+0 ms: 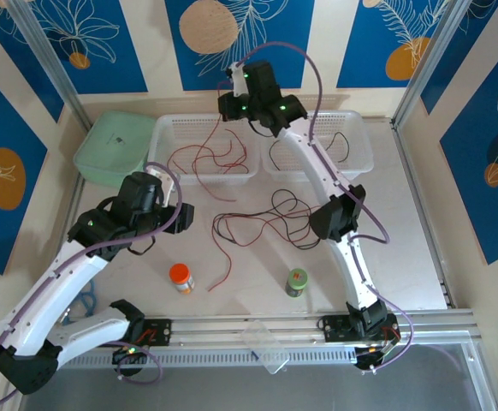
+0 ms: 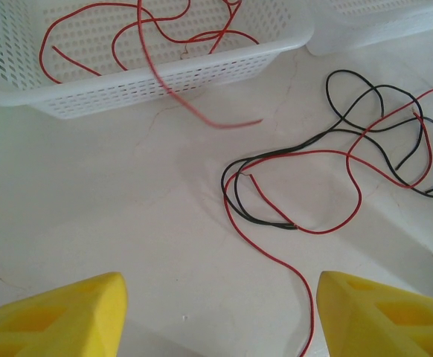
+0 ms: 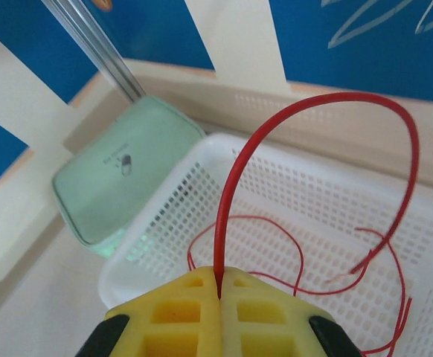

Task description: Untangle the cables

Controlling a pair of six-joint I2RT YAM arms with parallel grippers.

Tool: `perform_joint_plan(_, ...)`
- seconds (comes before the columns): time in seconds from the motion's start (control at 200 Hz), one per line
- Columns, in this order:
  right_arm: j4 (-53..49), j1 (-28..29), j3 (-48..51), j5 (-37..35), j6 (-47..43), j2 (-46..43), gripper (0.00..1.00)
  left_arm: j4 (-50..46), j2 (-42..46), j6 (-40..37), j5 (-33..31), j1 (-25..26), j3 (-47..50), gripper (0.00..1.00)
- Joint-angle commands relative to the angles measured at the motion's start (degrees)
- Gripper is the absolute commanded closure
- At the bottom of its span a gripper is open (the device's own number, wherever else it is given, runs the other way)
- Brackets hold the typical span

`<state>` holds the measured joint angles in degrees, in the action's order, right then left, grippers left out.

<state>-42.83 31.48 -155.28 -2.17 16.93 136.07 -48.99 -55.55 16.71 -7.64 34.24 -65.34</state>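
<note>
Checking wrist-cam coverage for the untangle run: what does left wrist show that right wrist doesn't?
Left wrist adds: the red-and-black tangle lying on the table, ahead of the left fingers, which stand open and empty. Right wrist adds: a red cable pinched between the shut right fingers, arching above the white basket, and the green tub beside it. Shared: that white basket, with loose red cables inside.

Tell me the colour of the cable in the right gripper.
Red. The cable in the right gripper shows best in the right wrist view.
</note>
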Motion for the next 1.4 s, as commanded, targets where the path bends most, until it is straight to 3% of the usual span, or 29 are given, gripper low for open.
perform_joint_plan(0.0, 1.84, 0.25, -2.82, -1.14, 0.47, 0.6, 1.0, -1.7, 0.82, 0.85, -1.02, 0.48, -0.74, 0.32)
perform_joint_plan(0.555, 7.51, -0.26, -5.65, -3.51, 5.14, -9.07, 1.0, -0.65, 0.33, 1.74, 0.34, 0.48, -0.21, 0.32)
perform_joint_plan(1.166, 9.17, -1.73, -5.32, -6.0, 6.45, 2.44, 1.0, -1.6, 2.82, 2.93, 0.97, 0.57, -0.21, 0.32)
perform_joint_plan(1.396, 7.38, 0.5, 0.76, -4.42, 6.14, 5.05, 1.0, -1.73, 3.08, 2.93, 0.53, 0.56, 0.04, 0.32)
